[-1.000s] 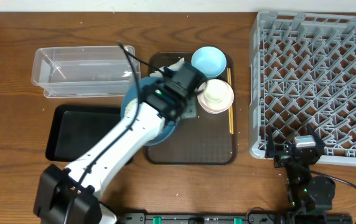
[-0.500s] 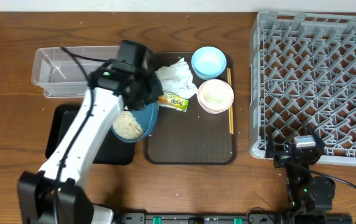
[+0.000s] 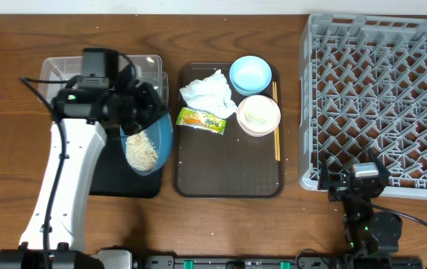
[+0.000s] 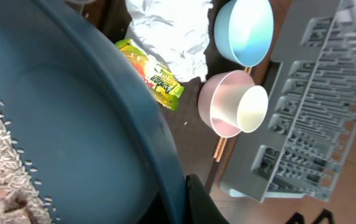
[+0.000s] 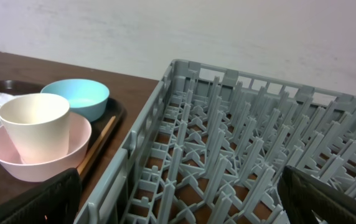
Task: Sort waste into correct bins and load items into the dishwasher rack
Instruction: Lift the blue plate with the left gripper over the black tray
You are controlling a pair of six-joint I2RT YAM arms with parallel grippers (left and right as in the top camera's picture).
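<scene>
Left gripper (image 3: 139,104) clamps the rim of the large dark-blue bowl (image 3: 157,131), holding it tilted above the right end of the black tray (image 3: 120,185) on the tabletop's left side, just in front of the clear tub (image 3: 48,78). White rice grains (image 3: 142,153) lie heaped in the bowl's lower side. On the brown serving tray (image 3: 228,175) at mid-table, the crumpled tissue (image 3: 207,90) and snack wrapper (image 3: 202,119) sit near its far-left corner. The light-blue bowl (image 3: 251,73) and the pink bowl (image 3: 269,125) holding the white cup (image 3: 257,112) fill its far-right corner, with the chopsticks (image 3: 276,131) along its right edge. The right gripper (image 3: 357,178), fingers spread wide and empty, sits at the tabletop's near edge beside the grey rack (image 3: 381,90).
</scene>
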